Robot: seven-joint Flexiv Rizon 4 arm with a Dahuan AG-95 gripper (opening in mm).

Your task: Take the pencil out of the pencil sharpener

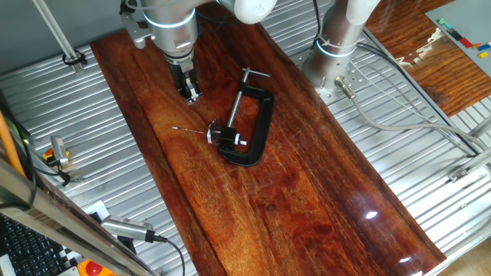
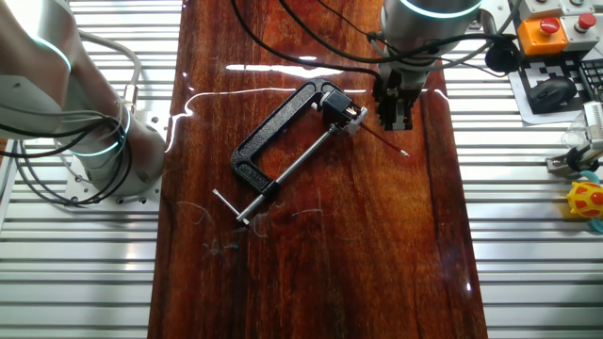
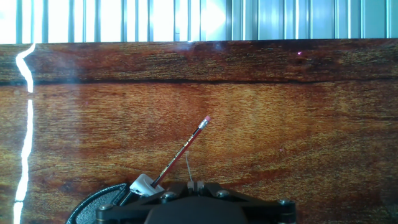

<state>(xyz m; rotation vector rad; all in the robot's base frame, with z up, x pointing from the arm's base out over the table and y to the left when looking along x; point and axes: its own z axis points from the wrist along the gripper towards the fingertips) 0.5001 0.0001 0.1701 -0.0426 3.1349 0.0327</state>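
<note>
1 pencil (image 1: 192, 130), skinny and dark, is stuck by one end in the pencil sharpener (image 1: 215, 135), which sits pinched in the mouth of the big black C-clamp (image 1: 249, 126) lying flat on the wooden worktop (image 1: 307, 207). The free end pokes out away from the clamp, and in the hand view you can see it has a little pinkish eraser tip.

The bit that matters: the pencil lies below the gripper (image 1: 189, 95) and slightly off to one side, not between the jaws yet. In the other fixed view the gripper (image 2: 395, 120) hangs just beside the sharpener (image 2: 350, 118), with the pencil (image 2: 384, 139) running diagonally out from the sharpener and passing under the jaws. Its long axis is flat on the worktop, pointing straight away from the clamp's mouth.

The jaws look narrow, fingertips nearly together and holding nothing, though they're small in both fixed views so I wouldn't swear to the exact gap.

My guess is the next move needs the jaws to spread, drop across the shaft, then pull along that axis.
</note>
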